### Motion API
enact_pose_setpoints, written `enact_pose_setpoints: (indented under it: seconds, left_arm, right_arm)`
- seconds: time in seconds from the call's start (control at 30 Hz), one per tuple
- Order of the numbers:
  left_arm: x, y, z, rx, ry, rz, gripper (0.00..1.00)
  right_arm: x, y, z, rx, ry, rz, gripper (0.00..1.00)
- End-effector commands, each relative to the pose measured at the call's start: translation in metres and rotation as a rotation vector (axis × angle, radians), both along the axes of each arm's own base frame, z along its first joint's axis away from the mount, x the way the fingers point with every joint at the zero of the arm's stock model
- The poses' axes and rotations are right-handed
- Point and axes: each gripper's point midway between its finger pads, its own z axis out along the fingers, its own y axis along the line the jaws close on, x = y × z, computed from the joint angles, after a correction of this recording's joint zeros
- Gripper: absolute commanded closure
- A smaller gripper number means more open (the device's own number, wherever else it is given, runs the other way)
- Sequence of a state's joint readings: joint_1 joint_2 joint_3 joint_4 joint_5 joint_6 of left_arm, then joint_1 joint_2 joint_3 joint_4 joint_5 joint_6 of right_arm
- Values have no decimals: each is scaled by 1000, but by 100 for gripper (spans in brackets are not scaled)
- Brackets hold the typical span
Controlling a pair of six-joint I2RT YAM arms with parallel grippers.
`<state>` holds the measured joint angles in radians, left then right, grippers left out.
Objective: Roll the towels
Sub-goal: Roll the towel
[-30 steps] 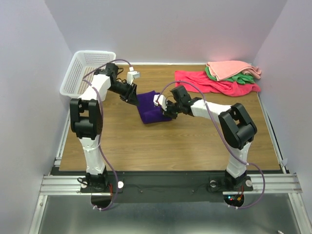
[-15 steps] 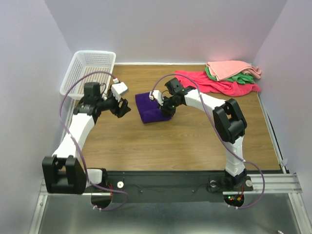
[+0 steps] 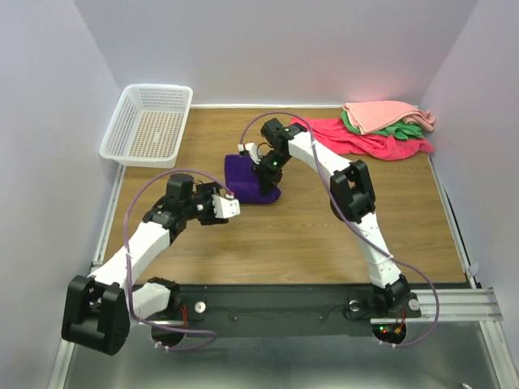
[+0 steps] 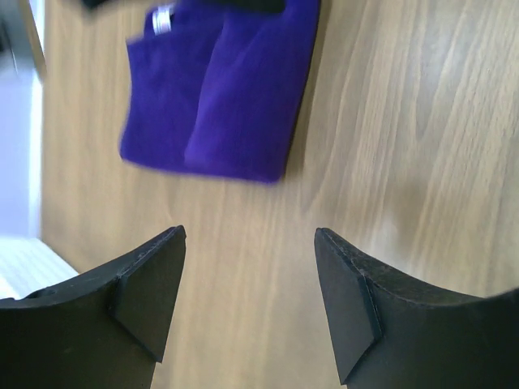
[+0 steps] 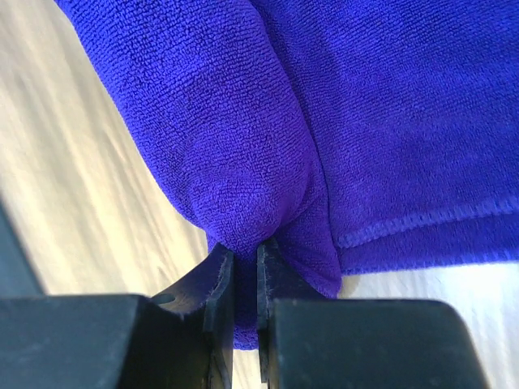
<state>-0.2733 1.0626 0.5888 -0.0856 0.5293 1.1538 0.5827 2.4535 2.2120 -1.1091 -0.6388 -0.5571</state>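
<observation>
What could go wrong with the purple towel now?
The right gripper pinches only a small fold of the purple towel, so it might slip out or the roll could loosen. The left gripper is open over the wooden table, apart from the towel, so nothing holds the other side; the whole towel may slide instead of rolling.

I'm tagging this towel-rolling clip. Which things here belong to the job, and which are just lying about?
Belongs to the job:
- purple towel, a fold pinched in the right hand
- left hand, open over the table

Just lying about:
- red towel, salmon-pink towel and green towel, heaped at the far right
- white basket, far left corner, nothing in it
</observation>
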Motion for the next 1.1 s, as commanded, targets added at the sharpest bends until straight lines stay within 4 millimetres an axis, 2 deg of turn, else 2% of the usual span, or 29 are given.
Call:
enact_pose_setpoints:
  seconds: [0.0, 0.1, 0.13, 0.2, 0.3, 0.4, 0.5, 0.53, 0.63, 0.67, 0.73, 0.77, 0.8, 0.83, 0.87, 0.9, 1.07]
  left_arm:
    - [13, -19, 15, 134, -222, -102, 24]
    - [18, -36, 12, 160, -246, -139, 23]
    - [17, -44, 4, 175, -224, -164, 23]
    - [19, -59, 4, 188, -231, -199, 18]
    - [26, -79, -5, 205, -197, -236, 15]
    - [28, -88, -10, 216, -177, -250, 14]
    - [36, -86, -22, 245, -138, -208, 14]
    - [38, -84, -33, 267, -108, -195, 25]
    - [42, -71, -49, 328, -46, -137, 44]
    - [37, -67, -60, 352, -9, -132, 56]
    - [29, -59, -70, 374, 30, -127, 68]
    - [19, -54, -78, 389, 59, -142, 78]
    - [15, -51, -80, 394, 72, -149, 83]
    - [10, -49, -81, 395, 74, -156, 95]
    - [3, -45, -87, 404, 91, -163, 100]
    - [-1, -44, -88, 405, 94, -170, 100]
    - [-10, -41, -91, 393, 116, -178, 100]
  right_arm:
    - [-46, -5, -32, -115, 306, -51, 96]
    - [-50, -3, -36, -117, 351, -71, 96]
    - [-52, -4, -36, -121, 367, -83, 95]
    - [-57, -4, -39, -130, 402, -96, 94]
    - [-62, -4, -40, -128, 447, -117, 93]
    - [-62, -5, -41, -130, 466, -136, 93]
    - [-58, -7, -39, -123, 484, -163, 91]
    - [-58, -8, -39, -124, 489, -168, 91]
    - [-56, -11, -38, -119, 506, -187, 85]
    - [-56, -13, -38, -115, 514, -193, 82]
    - [-53, -15, -37, -110, 519, -204, 77]
    - [-49, -17, -36, -103, 523, -220, 74]
    - [-46, -18, -33, -94, 519, -227, 73]
    - [-43, -18, -31, -89, 515, -237, 70]
    - [-35, -20, -29, -71, 501, -254, 67]
    - [-30, -20, -25, -59, 490, -263, 61]
    - [6, -24, 5, 28, 400, -350, 60]
